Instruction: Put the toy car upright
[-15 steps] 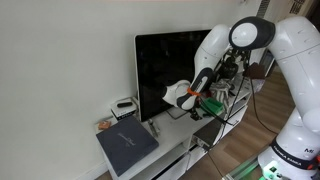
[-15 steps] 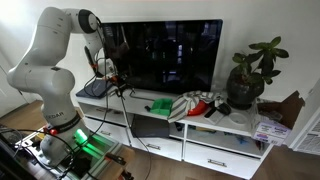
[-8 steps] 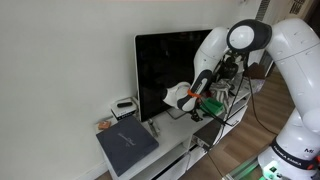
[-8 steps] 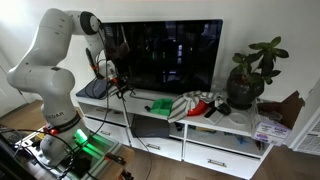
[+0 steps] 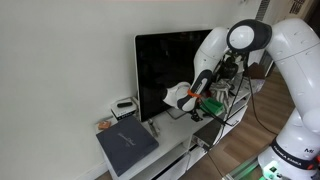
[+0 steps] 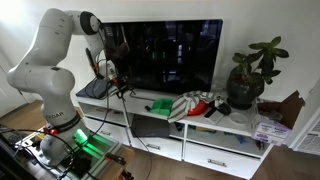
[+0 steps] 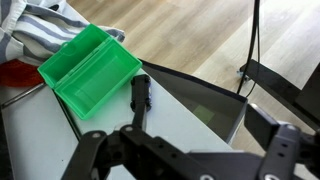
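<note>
There is a bright green open plastic box lying on the white TV stand, with its hollow inside up and a black part beside it. It also shows in both exterior views. My gripper is open and empty, above the stand and short of the box, and its dark fingers frame the bottom of the wrist view. In the exterior views the gripper hangs in front of the black TV, to one side of the box.
The black TV stands right behind the green box. A striped white and grey cloth lies against the green box's far side. There are a potted plant, a dark grey book, a small white-and-black box and cables off the stand's edge.
</note>
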Tool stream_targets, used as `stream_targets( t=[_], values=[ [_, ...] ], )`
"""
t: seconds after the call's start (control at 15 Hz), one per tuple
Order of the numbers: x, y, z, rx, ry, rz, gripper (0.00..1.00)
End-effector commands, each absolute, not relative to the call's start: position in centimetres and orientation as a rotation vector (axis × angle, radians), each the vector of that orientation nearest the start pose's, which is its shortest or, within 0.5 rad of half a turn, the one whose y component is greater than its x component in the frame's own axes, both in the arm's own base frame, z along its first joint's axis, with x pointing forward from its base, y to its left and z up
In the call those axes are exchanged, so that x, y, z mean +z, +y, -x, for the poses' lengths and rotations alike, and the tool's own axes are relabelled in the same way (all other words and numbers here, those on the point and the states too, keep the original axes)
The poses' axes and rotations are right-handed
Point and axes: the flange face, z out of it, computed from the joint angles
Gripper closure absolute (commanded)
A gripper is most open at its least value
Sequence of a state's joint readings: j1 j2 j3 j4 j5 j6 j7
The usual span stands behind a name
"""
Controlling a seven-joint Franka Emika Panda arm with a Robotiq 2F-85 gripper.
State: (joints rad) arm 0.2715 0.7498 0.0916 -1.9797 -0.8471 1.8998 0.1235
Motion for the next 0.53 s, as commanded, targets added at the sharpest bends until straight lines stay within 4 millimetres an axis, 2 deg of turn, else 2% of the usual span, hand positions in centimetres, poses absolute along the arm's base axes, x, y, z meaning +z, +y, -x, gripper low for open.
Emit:
stream_targets(
  t=[0.0,0.47],
  values=[
    [6.0,13.4,-49.3,-0.739,0.979,-2.091,0.0],
    [3.8,8.5,-49.9,-0.834,1.011,-2.022,0.0]
  ],
)
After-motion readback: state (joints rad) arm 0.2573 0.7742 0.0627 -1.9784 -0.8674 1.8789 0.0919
